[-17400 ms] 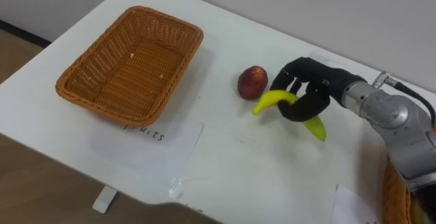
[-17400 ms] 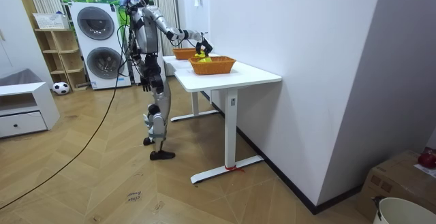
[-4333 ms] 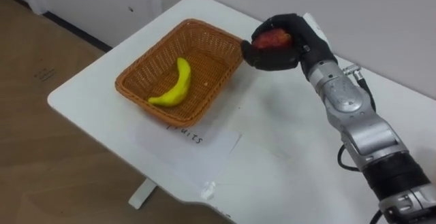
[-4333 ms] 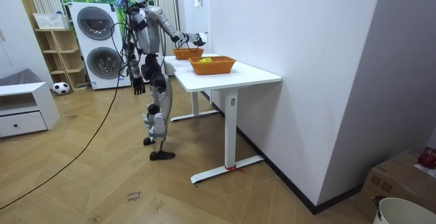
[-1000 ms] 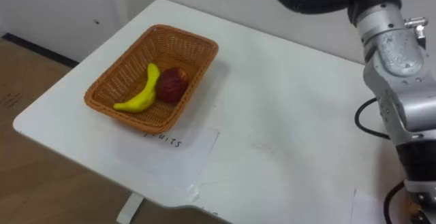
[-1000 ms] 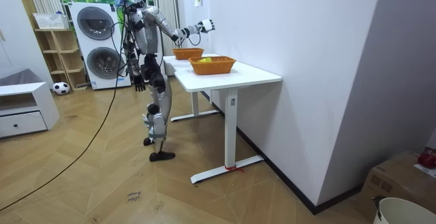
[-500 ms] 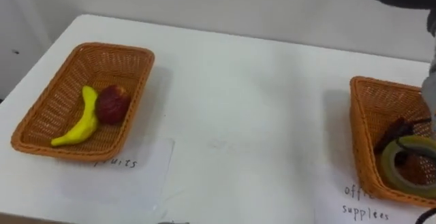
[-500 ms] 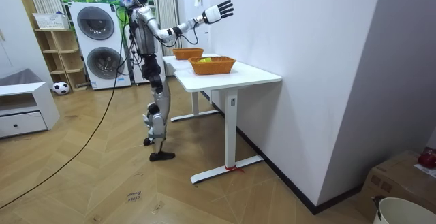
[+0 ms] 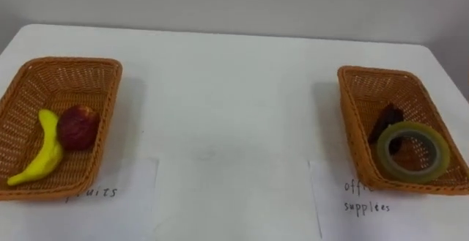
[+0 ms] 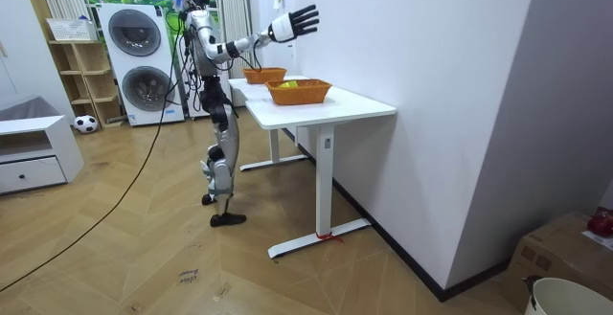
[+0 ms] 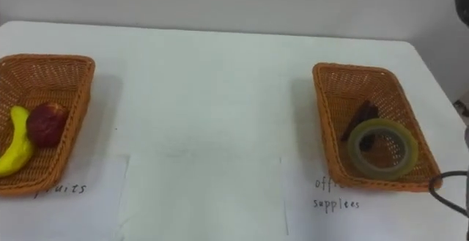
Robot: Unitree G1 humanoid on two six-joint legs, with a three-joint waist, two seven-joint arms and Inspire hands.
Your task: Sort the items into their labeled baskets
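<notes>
Two wicker baskets stand on the white table (image 9: 220,102). The left basket (image 9: 110,94) holds a yellow banana (image 9: 40,157) and a red fruit (image 9: 78,127) touching it. The right basket (image 9: 352,124) holds a roll of tape (image 9: 410,151) and a dark object (image 9: 385,120) partly under the roll. In the room view I stand at the table's long side with my right arm raised high over it. My right hand (image 10: 297,20) is open, fingers spread, holding nothing. My left hand is too small to make out beside my body.
A paper label (image 9: 110,193) lies in front of the left basket and another (image 9: 366,197) in front of the right one. A wall runs along the table's far edge. Washing machines (image 10: 139,61) and a shelf stand behind me.
The camera has swung to the right, so both baskets now show side by side. My open right hand rose from above the table to shoulder height, then dropped slightly. The banana and the red fruit have moved into the left basket.
</notes>
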